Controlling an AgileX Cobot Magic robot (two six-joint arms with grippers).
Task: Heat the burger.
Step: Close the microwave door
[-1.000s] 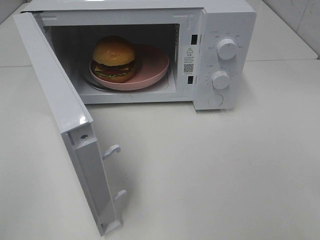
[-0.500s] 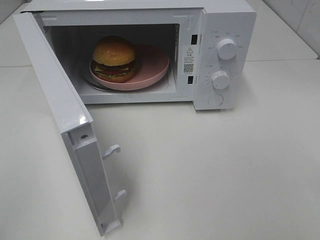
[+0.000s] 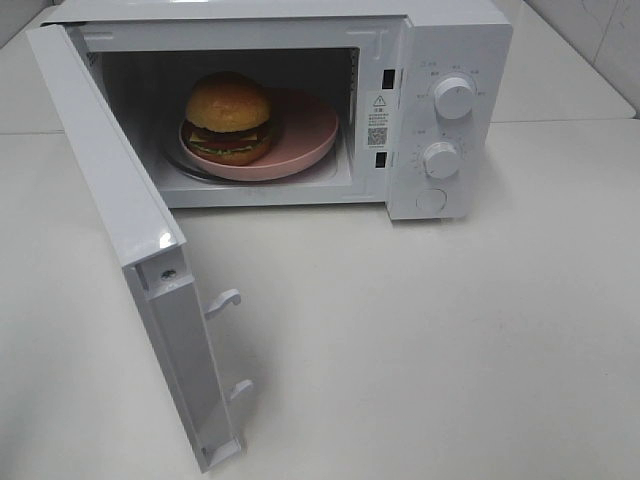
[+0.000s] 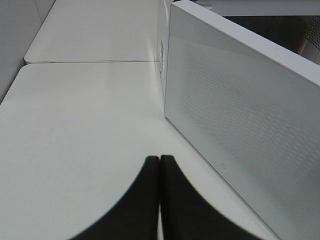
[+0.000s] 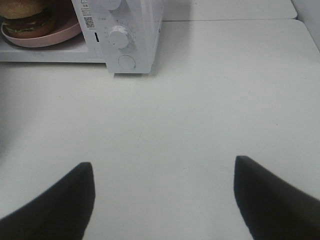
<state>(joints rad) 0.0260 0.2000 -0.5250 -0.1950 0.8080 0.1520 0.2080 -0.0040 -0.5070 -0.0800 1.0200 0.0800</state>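
Observation:
The burger (image 3: 229, 117) with its golden bun sits on a pink plate (image 3: 305, 135) inside the white microwave (image 3: 455, 110), whose door (image 3: 120, 220) hangs wide open to the left. Part of the burger (image 5: 25, 17) and the plate (image 5: 60, 34) also shows in the right wrist view. Neither arm appears in the high view. My left gripper (image 4: 159, 165) is shut, fingers pressed together, over the table beside the outer face of the door (image 4: 240, 130). My right gripper (image 5: 164, 172) is open and empty, hovering over the table in front of the microwave's control panel (image 5: 122, 40).
Two knobs (image 3: 455, 98) (image 3: 440, 159) and a round button (image 3: 431, 200) sit on the microwave's right panel. Door latch hooks (image 3: 225, 300) stick out from the door's inner edge. The white table (image 3: 450, 340) spreads in front and to the right.

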